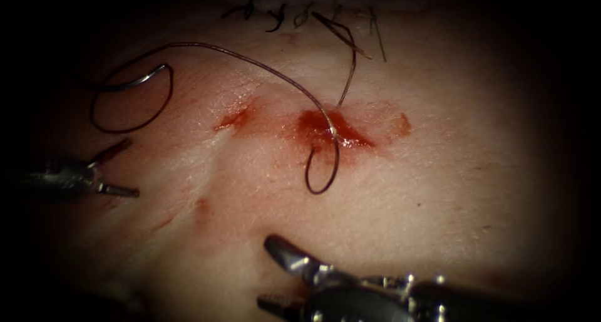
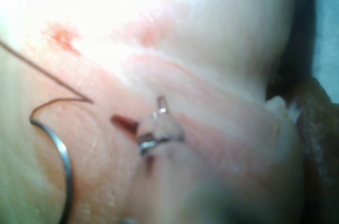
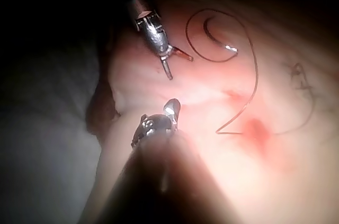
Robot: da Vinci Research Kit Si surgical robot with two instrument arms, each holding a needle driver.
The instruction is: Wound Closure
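A surgical training lab, plainly: a slab of tissue (image 1: 400,190) lies lit under an endoscope. Ahead of the left gripper (image 1: 119,168) rests a curved needle (image 1: 141,79) trailing thread (image 1: 263,68). Beyond the right gripper (image 1: 275,275), red fluid (image 1: 328,131) stains the cut; cut ends (image 1: 275,15) sit farther off.

The needle (image 1: 141,79) is lying loose on the tissue (image 1: 438,190), well to the left of the cut (image 1: 332,131), gripped by neither tool. The thread (image 1: 263,65) is being led from the needle across to the cut, where a loop is lying just in front of it. Cut ends of thread (image 1: 275,15) are sitting behind the cut. The left tool (image 1: 122,168) is positioned left of the cut, in front of the needle, fingers apart, holding nothing. The right tool (image 1: 275,272) is positioned in front of the cut, fingers apart, holding nothing.
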